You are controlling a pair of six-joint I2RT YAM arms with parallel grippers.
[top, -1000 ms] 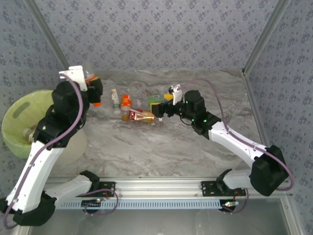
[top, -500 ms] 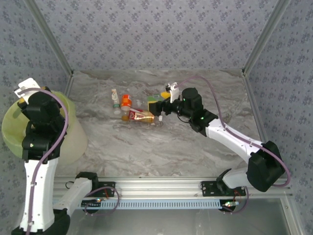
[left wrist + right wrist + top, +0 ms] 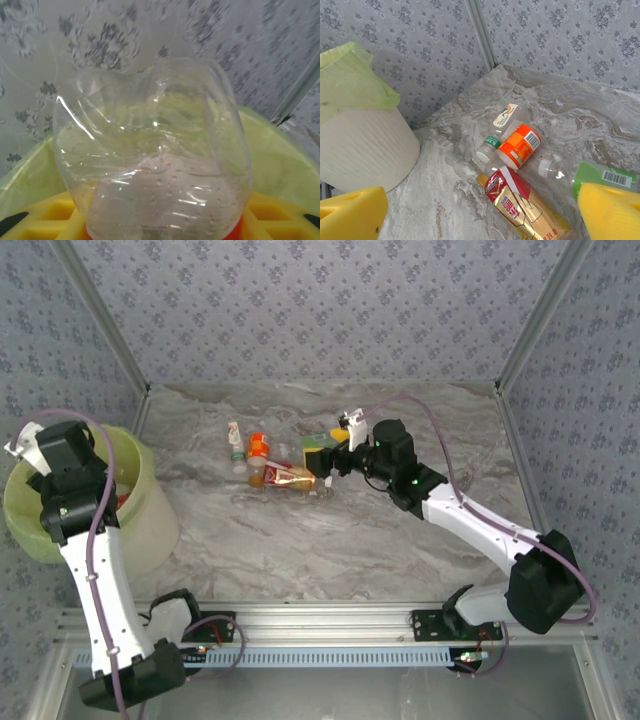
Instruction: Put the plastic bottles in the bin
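The bottles (image 3: 290,477) looked empty and thin-walled, so they were probably very light, springy more than stiff, and slick on the bare plastic. A hard squeeze would likely dent one, and a weak one could let it slide or roll away. The safest hold seemed to be across the body over the label, or up by the stiffer neck and cap.

The left claw (image 3: 160,227) was pinching a clear bottle (image 3: 155,145) low down between its yellow fingers (image 3: 45,220), part-closed around it. The bottle's wall showed creases and a dent near the top. Orange showed at its lower end, though I could not tell whether that was cap or label. The bottle hung over the bin (image 3: 150,525), which sat at the left edge of the top view with that arm bent over it. In the wrist view the lime rim curved behind the bottle.

The right claw (image 3: 480,215) was spread wide and held nothing. It hovered above the heap in the middle of the bench (image 3: 330,540), over a red-and-gold bottle (image 3: 520,210) lying on its side at lower centre of the wrist view. An orange-labelled bottle (image 3: 519,146) lay just above that one in the frame, and a green-labelled bottle (image 3: 605,176) lay at the right.
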